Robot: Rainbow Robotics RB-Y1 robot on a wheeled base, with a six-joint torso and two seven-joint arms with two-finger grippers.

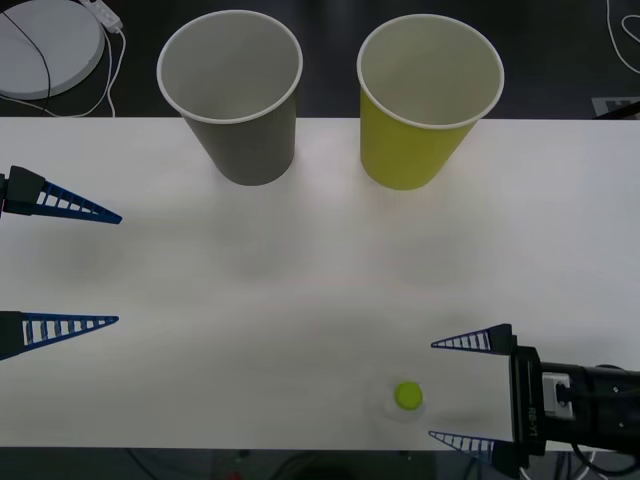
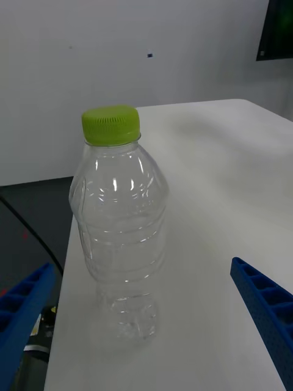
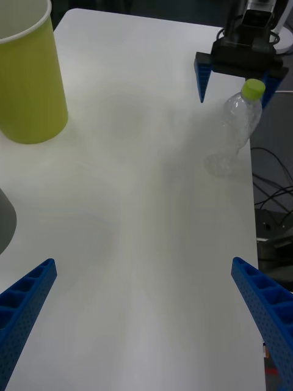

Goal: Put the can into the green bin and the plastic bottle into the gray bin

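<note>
Bottle step, pre-grasp. Right end effector [image 1: 466, 392] wide open, empty, at 3 o'clock of upright plastic bottle [image 1: 407, 396], near edge of surface [image 1: 320, 300]. Next: advance, close, carry to gray bin [image 1: 232, 90]. Left end effector [image 1: 115, 268] open, idle.

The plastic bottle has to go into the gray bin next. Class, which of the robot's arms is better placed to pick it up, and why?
The right. The right hand is open beside the upright plastic bottle at the table's near edge, fingers pointing at it. The left hand, also open, is across the table, though nearer the gray bin.
</note>
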